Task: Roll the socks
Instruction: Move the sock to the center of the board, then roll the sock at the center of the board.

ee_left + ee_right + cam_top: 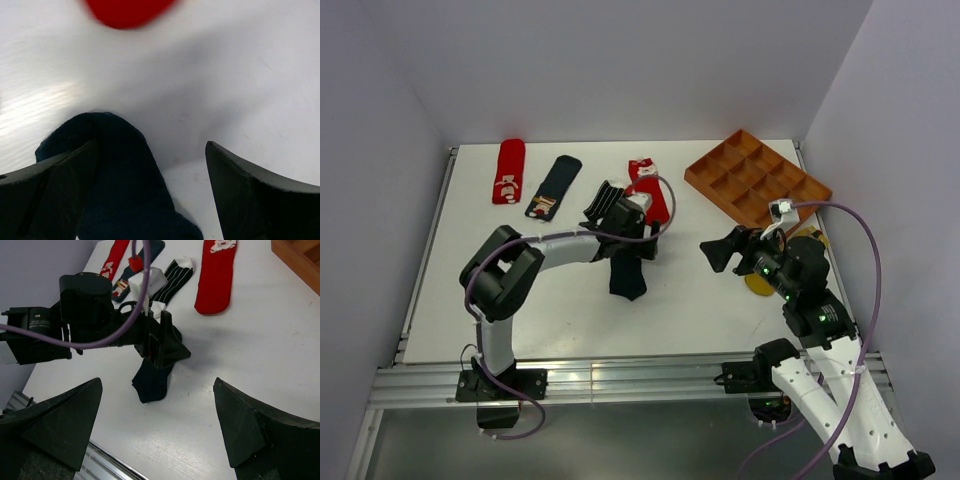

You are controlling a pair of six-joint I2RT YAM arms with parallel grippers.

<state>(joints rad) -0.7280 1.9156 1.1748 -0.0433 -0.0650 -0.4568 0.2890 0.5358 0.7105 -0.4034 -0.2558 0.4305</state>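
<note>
Navy sock (628,278), soft rumpled knit, left hand (150,146) spread over it, right hand (714,253) spread

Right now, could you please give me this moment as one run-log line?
left pincer: open, down at navy sock | right pincer: open, empty | navy sock: not yet rolled

Left tool (167,351) — over navy sock (150,383)

A robot lab cell: white table (700,310) boxed by plain walls (620,60), aluminium framing (620,378).
</note>
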